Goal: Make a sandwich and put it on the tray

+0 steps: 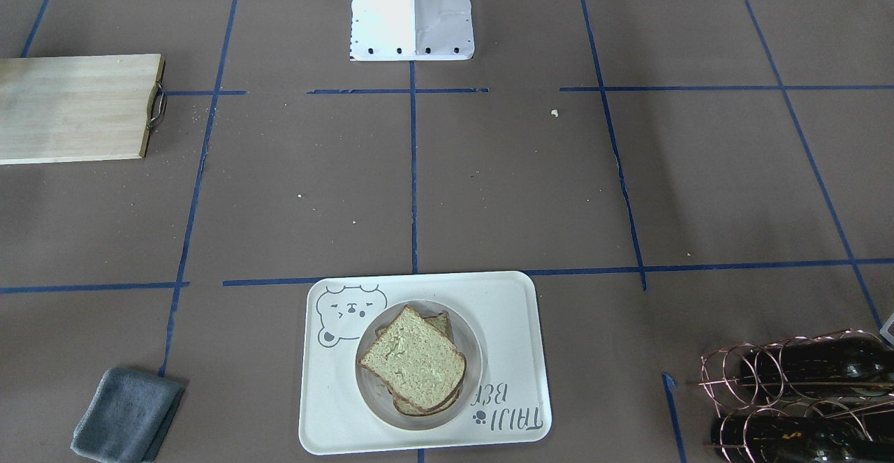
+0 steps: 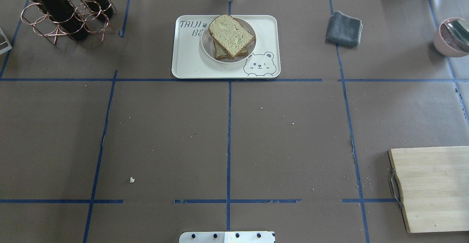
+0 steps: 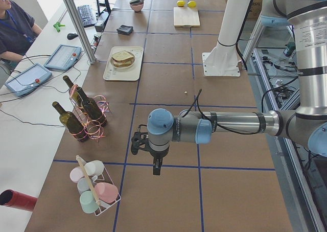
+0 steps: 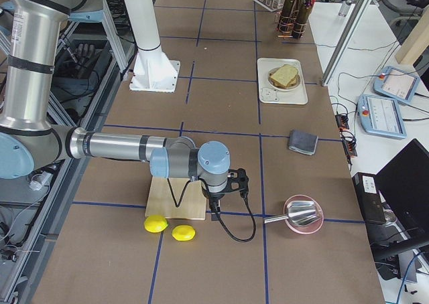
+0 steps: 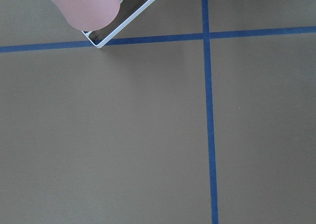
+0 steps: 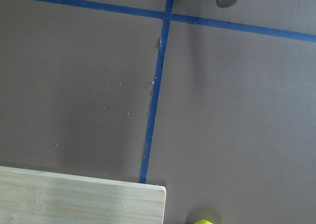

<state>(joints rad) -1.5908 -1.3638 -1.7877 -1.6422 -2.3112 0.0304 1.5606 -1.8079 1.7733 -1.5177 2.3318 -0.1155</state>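
Sandwich (image 1: pixel 412 359) rests on plate (image 1: pixel 469 351) on tray (image 1: pixel 517 309); left gripper (image 3: pixel 156 167) and right gripper (image 4: pixel 216 213) hover far off; cannot tell their opening.

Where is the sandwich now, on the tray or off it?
On: the sandwich lies on a small round plate set on the tray. Its top slice hides any filling.

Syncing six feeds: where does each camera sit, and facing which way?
Front-facing: across the table, facing the robot's base.
Overhead: behind the robot, looking forward; base edge shows.
Exterior left: left table end; left arm near.
Exterior right: right end; right arm near.
Left wrist: down at pink cup; no body.
Right wrist: down at cutting board; no body.
Shared: all exteriors show the tray.
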